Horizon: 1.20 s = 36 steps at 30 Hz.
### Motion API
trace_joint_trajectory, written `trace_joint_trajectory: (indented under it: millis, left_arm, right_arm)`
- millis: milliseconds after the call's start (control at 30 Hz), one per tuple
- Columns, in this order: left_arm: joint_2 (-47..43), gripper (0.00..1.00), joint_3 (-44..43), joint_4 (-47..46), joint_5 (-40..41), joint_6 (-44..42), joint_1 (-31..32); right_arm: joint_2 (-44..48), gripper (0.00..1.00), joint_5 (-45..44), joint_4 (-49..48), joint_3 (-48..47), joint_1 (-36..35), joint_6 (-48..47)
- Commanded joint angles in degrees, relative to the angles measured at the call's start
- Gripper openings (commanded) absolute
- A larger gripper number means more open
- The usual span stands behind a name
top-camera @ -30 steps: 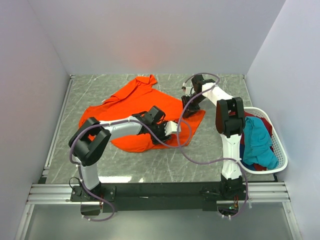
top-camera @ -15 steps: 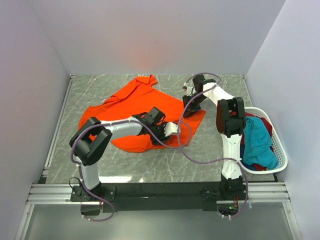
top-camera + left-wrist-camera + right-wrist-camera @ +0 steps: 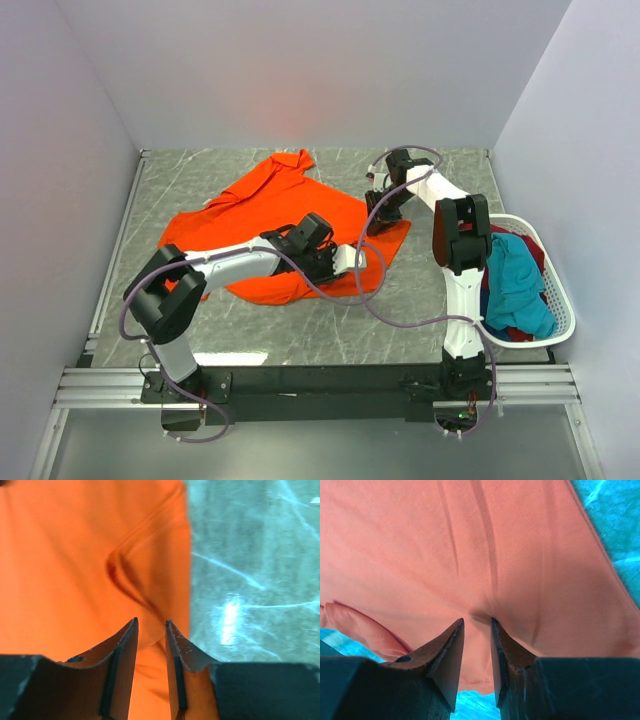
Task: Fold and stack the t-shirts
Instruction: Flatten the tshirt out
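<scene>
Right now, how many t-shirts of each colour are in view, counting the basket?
1 orange t-shirt
1 teal t-shirt, in the white basket
1 dark red t-shirt, same basket
1 blue t-shirt, same basket
Total: 4 in view; the pile may hide more.

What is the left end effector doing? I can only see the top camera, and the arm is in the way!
Observer: In its wrist camera, the left end effector has its fingers nearly together. A ridge of the orange t-shirt lies below the gap, not pinched.
Operator: Is it in the middle of the shirt?
Observer: No, near an edge. Bare table shows right beside the hem.
Operator: And the other one?
Observer: The right end effector pinches the shirt. Wrinkles run straight toward its fingers.
</scene>
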State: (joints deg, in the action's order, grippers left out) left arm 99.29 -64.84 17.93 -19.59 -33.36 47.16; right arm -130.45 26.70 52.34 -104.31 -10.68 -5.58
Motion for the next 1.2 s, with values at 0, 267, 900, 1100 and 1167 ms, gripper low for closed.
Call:
trace_joint_trajectory:
  millis: [0, 267, 900, 1100, 1167]
  left_arm:
    - [0.73, 0.34, -0.46, 0.26, -0.97, 0.05, 1.01]
    - [4.16, 0.41, 0.5, 0.26, 1.83, -1.26, 1.01]
    - [1.53, 0.01, -2.31, 4.48, -1.06, 1.11, 0.83]
    - [-2.42, 0.01, -2.48, 6.06, -4.83, 2.34, 1.79]
    - [-3.83, 0.01, -3.19, 7.46, -6.93, 3.82, 2.5]
  right_arm:
    - [-0.33, 0.36, -0.33, 0.13, 0.16, 0.66, -0.48]
    - [0.02, 0.36, -0.16, 0.4, 0.6, 0.75, -0.74]
    - [-0.07, 0.35, -1.12, 0.84, -0.45, 0.75, -0.74]
    - [0.46, 0.35, -0.95, 1.1, -0.89, 0.92, -0.92]
    - [0.55, 0.35, -0.86, 1.36, -1.07, 1.01, -0.92]
